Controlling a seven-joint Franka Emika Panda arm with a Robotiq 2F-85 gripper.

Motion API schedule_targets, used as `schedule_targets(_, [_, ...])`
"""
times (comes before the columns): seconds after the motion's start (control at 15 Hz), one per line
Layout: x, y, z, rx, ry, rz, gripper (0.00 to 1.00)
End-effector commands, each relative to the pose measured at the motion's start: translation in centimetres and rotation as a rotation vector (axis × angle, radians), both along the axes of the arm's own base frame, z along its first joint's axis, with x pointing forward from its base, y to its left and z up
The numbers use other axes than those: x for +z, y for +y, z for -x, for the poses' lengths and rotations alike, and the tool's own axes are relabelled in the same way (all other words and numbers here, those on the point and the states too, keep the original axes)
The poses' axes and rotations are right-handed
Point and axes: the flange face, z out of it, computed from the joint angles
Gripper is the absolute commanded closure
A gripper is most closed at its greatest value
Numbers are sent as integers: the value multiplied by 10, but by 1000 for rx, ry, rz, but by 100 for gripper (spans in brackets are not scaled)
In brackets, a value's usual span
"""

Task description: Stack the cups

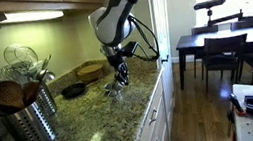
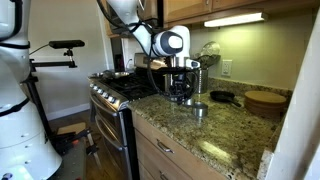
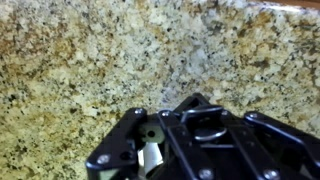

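In the wrist view the speckled granite counter (image 3: pixel 90 60), beige with dark grains and a soft gloss, fills the picture. The black body of the gripper (image 2: pixel 181 96) hides its own fingers, so one cannot tell if it is wide, narrow or holding something. In an exterior view it hangs low over the counter, and one small shiny metal cup (image 2: pixel 199 108), round and low, stands just beside it. Other cups are not clear to see. For a good stack, the cup should probably be taken by its rim, kept level and lowered straight, because smooth steel can slip. Farther back lie a small black pan (image 2: pixel 222 97) and a round wooden board (image 2: pixel 265 100).
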Motion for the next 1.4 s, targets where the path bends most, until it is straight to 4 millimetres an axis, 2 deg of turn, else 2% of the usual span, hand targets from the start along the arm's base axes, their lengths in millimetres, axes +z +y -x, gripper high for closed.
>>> schedule_targets(0.0, [18,-11,6,-29,-43,23,93])
schedule_targets(0.6, [28,-16,-4,-42,-68,31,93])
schedule_targets(1.33, [17,-29,-17,-95,-108,7,93])
